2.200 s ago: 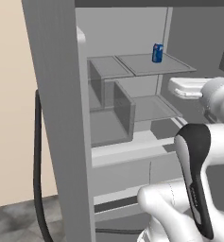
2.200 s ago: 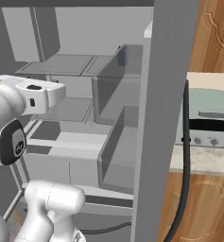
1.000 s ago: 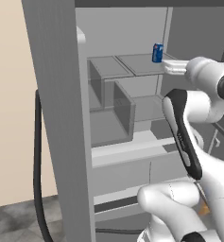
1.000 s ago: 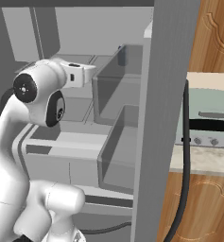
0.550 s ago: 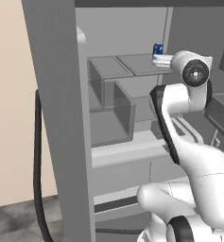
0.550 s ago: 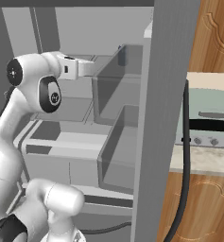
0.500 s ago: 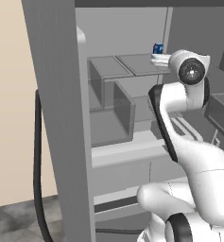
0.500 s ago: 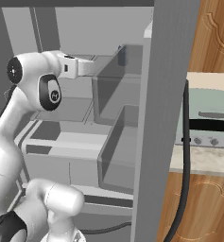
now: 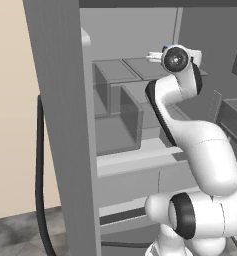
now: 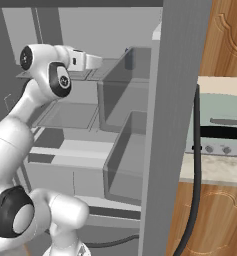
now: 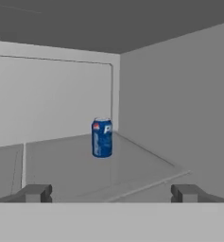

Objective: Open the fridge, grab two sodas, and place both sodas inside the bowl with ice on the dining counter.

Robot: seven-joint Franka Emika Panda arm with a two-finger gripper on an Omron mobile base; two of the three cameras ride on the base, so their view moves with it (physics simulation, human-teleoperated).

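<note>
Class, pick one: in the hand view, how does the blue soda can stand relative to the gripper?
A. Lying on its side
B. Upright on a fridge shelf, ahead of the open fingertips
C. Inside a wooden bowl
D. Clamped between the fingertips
B: the blue soda can stands upright on the fridge shelf, well beyond the open gripper.

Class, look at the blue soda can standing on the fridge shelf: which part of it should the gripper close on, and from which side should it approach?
Grip the blue soda can around the middle of its round body, coming in level from the open front of the fridge. It stands upright on the glass shelf near the back corner, with the side wall close by. The gripper is already open and facing it, jaws either side.
</note>
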